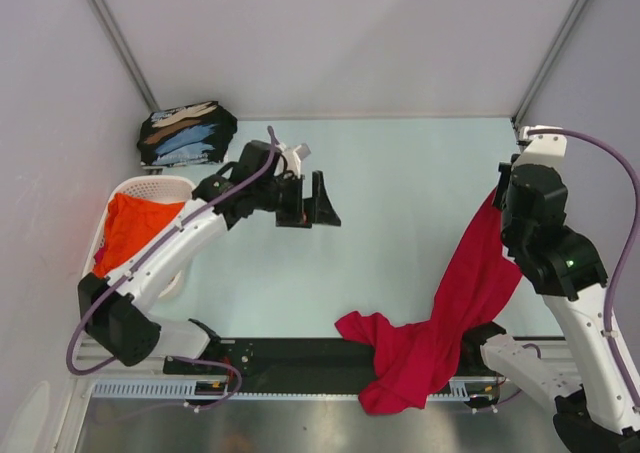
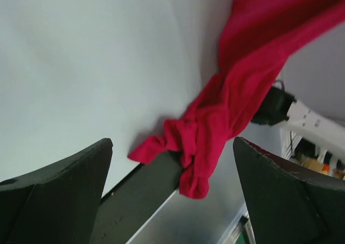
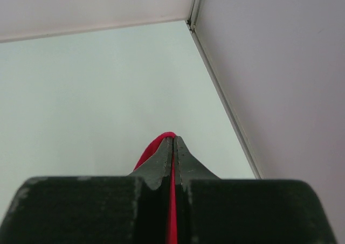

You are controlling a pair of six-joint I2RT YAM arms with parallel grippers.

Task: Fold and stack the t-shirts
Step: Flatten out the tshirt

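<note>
Red t-shirt (image 1: 450, 303) pinched in closed right pincer (image 3: 173, 141); long axis slants far-right to near-centre, tail heaped on near tabletop (image 1: 400, 173) edge; left pincer (image 1: 312, 203) open, empty, far-left of tail.

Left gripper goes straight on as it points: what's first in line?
Likely the crimson t-shirt hanging from the right gripper: in the wrist view it sits dead ahead of the open left gripper. Depth unclear.
</note>
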